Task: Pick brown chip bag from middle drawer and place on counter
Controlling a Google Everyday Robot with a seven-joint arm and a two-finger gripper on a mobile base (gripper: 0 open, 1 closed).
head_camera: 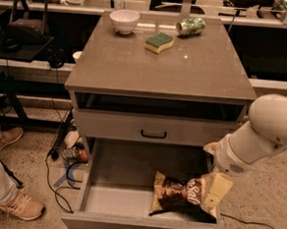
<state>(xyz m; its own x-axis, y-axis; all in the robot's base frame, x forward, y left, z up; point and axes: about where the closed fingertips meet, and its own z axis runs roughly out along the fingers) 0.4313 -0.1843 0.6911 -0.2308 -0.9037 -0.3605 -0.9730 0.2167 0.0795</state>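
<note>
The brown chip bag [177,193] lies crumpled on the pale floor of the open middle drawer [113,195], at its right front. My gripper [213,195] hangs from the white arm at the right, reaching down into the drawer at the bag's right end, just right of the white lettering. The counter [156,68] is the flat grey-brown top above the drawers.
On the counter's far edge stand a white bowl [124,20], a green-topped yellow sponge [159,42] and a green can [190,26] on its side. A shut upper drawer [154,129] has a black handle. A person's leg and shoe [9,200] are at the left, with cables on the floor.
</note>
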